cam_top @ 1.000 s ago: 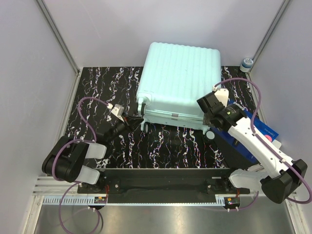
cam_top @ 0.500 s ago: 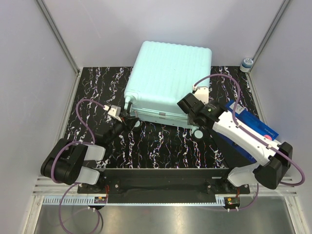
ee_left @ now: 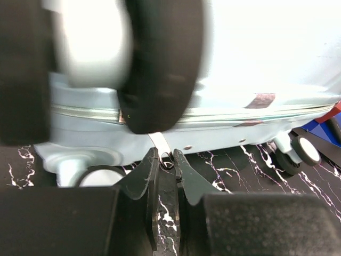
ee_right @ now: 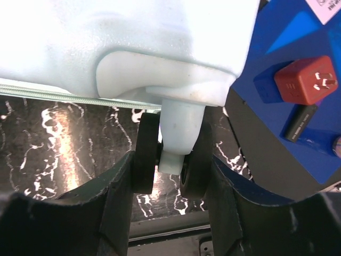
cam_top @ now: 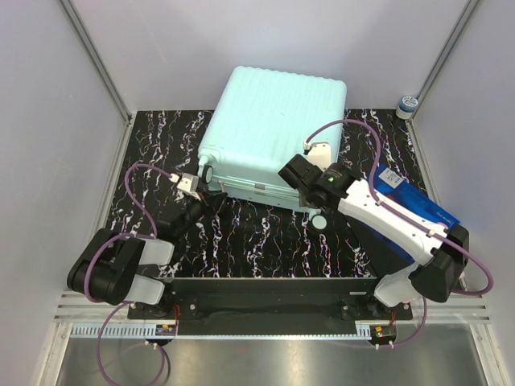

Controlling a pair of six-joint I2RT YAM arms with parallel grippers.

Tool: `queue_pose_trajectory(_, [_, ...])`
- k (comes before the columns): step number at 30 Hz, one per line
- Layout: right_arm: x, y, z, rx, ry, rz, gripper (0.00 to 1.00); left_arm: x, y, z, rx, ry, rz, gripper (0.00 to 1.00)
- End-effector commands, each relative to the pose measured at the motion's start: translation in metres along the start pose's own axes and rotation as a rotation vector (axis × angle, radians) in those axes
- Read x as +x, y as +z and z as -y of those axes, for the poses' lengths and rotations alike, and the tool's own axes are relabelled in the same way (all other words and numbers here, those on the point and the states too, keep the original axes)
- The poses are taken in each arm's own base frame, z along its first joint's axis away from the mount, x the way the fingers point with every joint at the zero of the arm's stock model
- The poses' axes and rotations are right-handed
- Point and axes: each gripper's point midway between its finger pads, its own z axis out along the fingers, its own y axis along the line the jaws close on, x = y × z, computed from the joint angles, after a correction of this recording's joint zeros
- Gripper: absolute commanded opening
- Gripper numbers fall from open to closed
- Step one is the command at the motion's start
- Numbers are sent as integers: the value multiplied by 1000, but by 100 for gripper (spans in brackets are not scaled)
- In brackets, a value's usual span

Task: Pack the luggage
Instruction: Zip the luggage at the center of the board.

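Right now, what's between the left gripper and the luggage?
Only a thin pale tab, running from the luggage seam down into the left gripper, which pinches it. The left wrist view shows it; nothing else lies between.

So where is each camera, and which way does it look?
Top external: above, behind the robot, looking down on the mint-green suitcase and table; left arm and right arm show.
Left wrist: low, facing the suitcase's side; left gripper pinching the zipper pull.
Right wrist: facing its corner; right gripper clamping a wheel.
Shared: top and right wrist both show the blue box.
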Motion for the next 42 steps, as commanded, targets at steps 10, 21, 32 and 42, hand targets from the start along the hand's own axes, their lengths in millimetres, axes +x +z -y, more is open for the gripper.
queue_pose_trajectory(10, [-43, -38, -174, -562, 169, 75, 0, -20, 3, 86, 341, 111, 53, 0])
queue_pose_trajectory(21, [-51, -46, -199, -604, 144, 92, 0, -20, 3, 69, 209, 132, 27, 0])
queue_pose_trajectory(32, [-52, -50, -190, -610, 132, 124, 0, -71, -20, -43, -322, 225, -5, 57])
queue_pose_trajectory(42, [-54, -58, -186, -642, 127, 144, 0, -71, -32, -83, -388, 161, -60, 74])
